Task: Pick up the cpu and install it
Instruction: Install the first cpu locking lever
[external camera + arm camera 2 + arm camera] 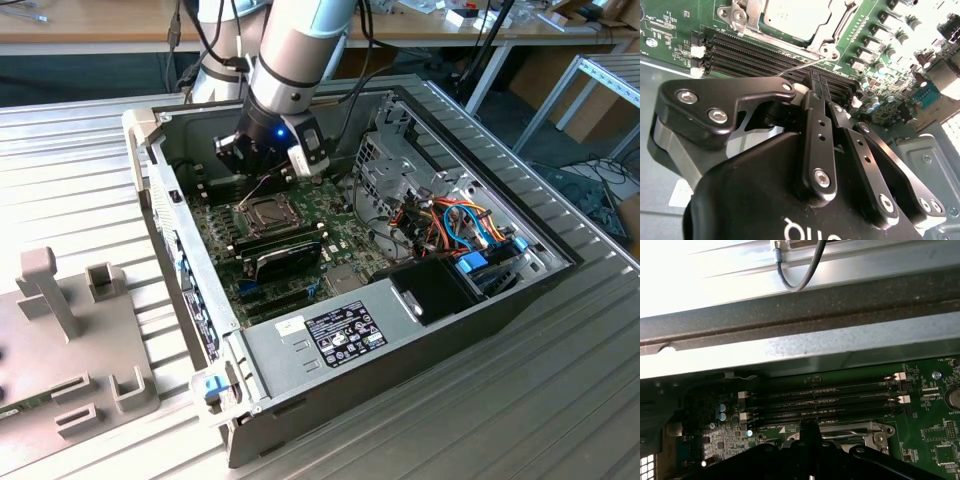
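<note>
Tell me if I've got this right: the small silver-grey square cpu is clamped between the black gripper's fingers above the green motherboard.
Not right. The cpu lies seated on the green motherboard, inside the shiny metal frame, not clamped in the black gripper above it; the second wrist view shows it.

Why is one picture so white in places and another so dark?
Second wrist view: strong light washes out part of the motherboard, the cpu shines pale, the gripper looks black; first wrist view: glare whitens the table, the case wall shades the memory slots; exterior view: evenly lit.
</note>
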